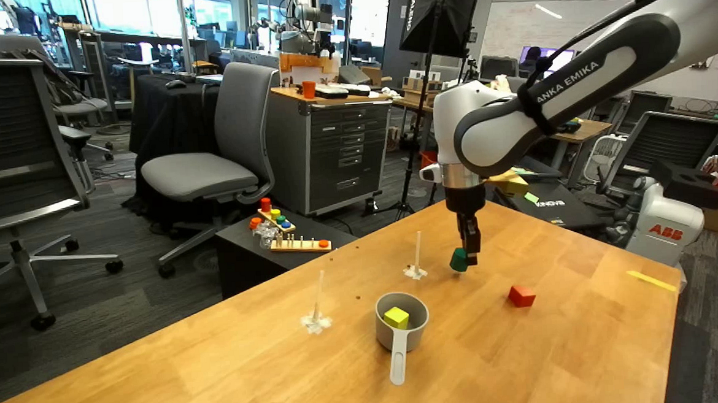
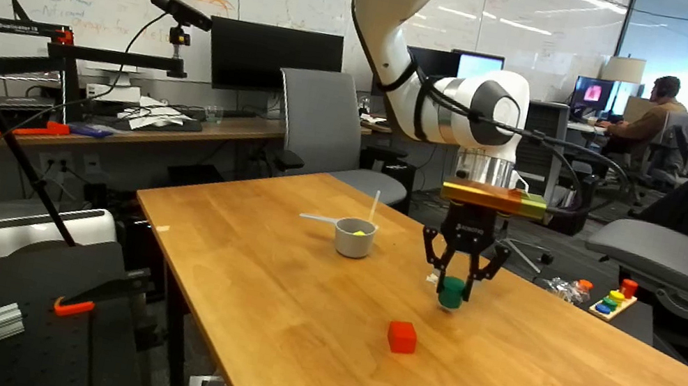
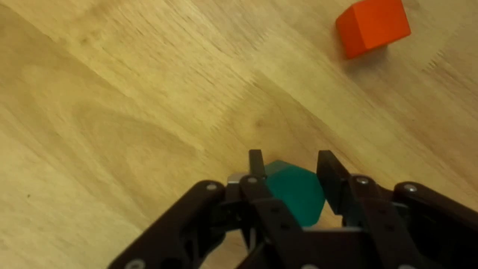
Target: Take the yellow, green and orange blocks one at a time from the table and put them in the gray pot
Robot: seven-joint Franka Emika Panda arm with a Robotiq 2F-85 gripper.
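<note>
My gripper (image 2: 452, 296) is shut on the green block (image 1: 458, 260). The block is tilted between the fingers and looks held slightly above the table. In the wrist view both fingers (image 3: 290, 160) flank the green block (image 3: 297, 194). The red-orange block (image 1: 522, 296) rests on the table near the gripper; it shows in an exterior view (image 2: 402, 338) and at the top right of the wrist view (image 3: 373, 28). The yellow block (image 1: 396, 317) lies inside the gray pot (image 1: 421, 327). In an exterior view the pot (image 2: 352, 245) mostly hides the yellow block (image 2: 359, 233).
Two thin upright sticks (image 1: 418, 253) (image 1: 319, 296) are fixed to the wooden table (image 1: 220, 368) with whitish patches at their bases, near the pot. Yellow tape (image 1: 651, 280) lies by a table edge. Wooden toys (image 1: 300, 246) sit on a low black box beyond the table.
</note>
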